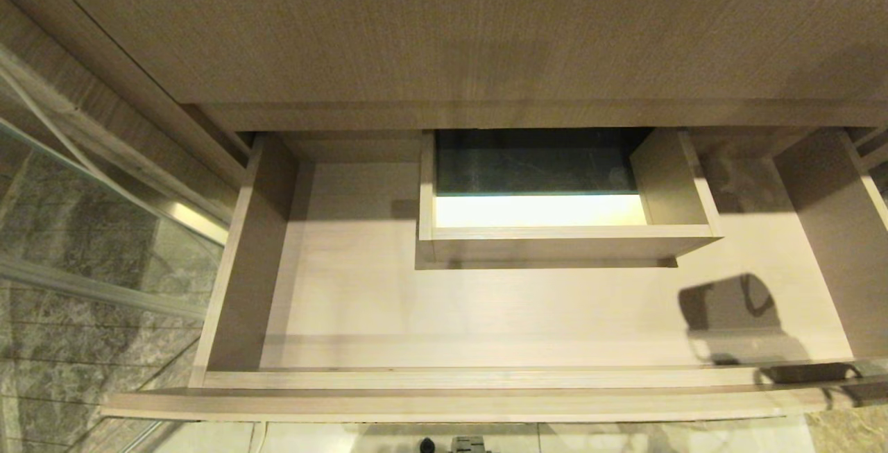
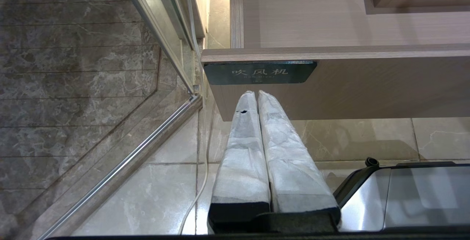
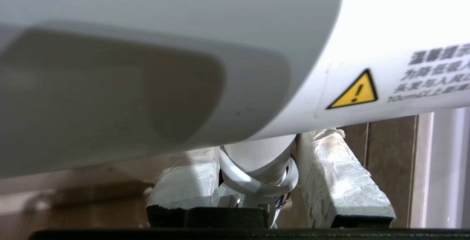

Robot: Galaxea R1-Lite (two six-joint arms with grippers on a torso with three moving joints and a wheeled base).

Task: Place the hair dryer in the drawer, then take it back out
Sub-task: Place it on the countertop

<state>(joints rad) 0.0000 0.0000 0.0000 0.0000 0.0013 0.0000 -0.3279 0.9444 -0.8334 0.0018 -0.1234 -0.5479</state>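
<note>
Filling your right wrist view, the white hair dryer (image 3: 165, 60) is pinched by the right tool (image 3: 257, 181), whose 2 wrapped fingers (image 3: 337, 181) clamp its handle with the white cord (image 3: 253, 185) between them. You see the drawer (image 1: 485, 314) pulled open in the head view, with only a shadow on its floor; the dryer is outside that view. Your left tool (image 2: 257, 96) hangs below the drawer front, fingers pressed together, just under a dark label plate (image 2: 260, 72).
</note>
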